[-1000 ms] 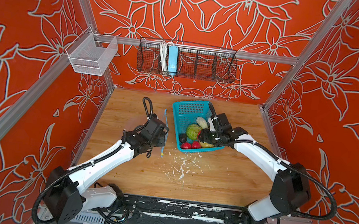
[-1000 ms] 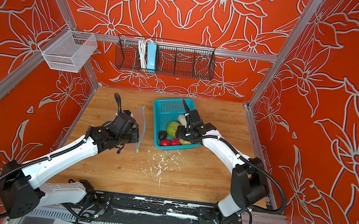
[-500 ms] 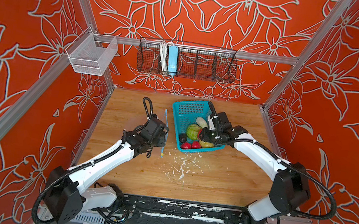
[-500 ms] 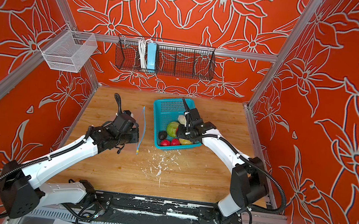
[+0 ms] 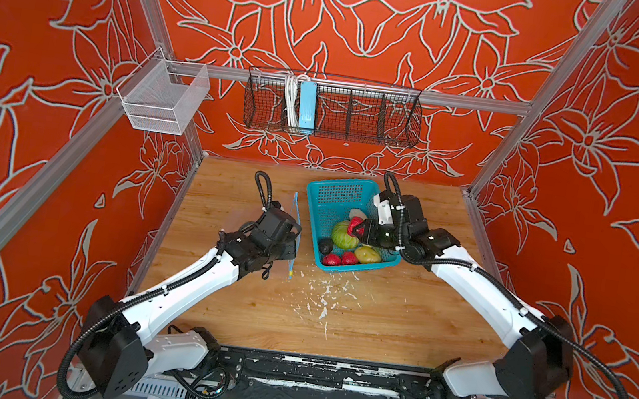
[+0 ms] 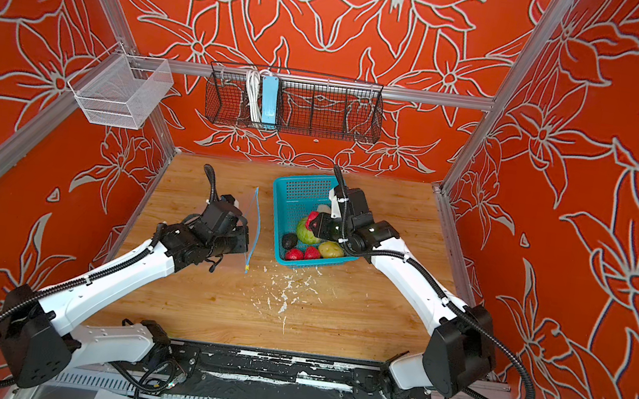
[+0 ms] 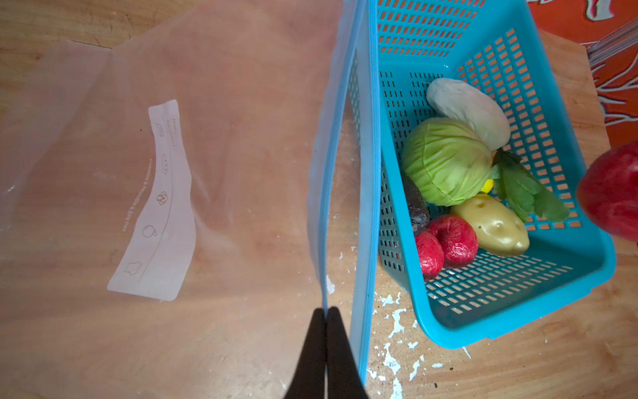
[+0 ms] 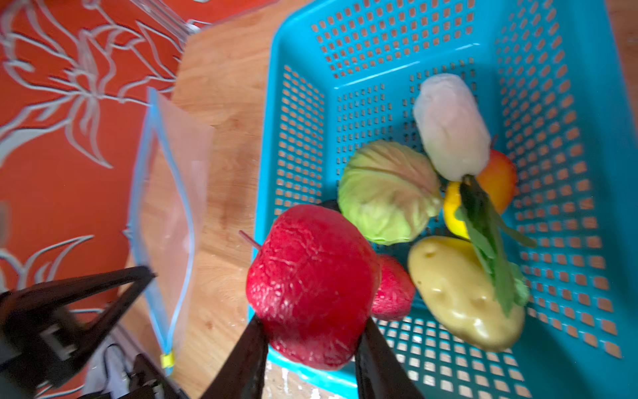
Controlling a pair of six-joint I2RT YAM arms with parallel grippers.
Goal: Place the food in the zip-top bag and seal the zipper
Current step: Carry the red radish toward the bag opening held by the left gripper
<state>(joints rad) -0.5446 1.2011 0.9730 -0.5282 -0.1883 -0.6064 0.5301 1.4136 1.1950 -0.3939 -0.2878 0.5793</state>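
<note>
Since the right gripper (image 8: 312, 326) has just closed on the red radish (image 8: 310, 276) above the teal basket (image 8: 552, 69), transfer can begin; the left gripper (image 7: 326, 311) pinches the lip of the zip-top bag (image 7: 207, 172).

Left hand (image 7: 326, 310) pinching zipper (image 7: 324, 207) of clear bag (image 7: 241, 138) (mouth parted), toy produce (image 7: 445, 162) in teal basket (image 7: 500, 328)

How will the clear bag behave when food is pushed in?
Probably floppy: the clear bag creases and bows where the left gripper pinches one blue rim. Its thin film looks light, so it may slide on the table. Its mouth could sag shut.
</note>
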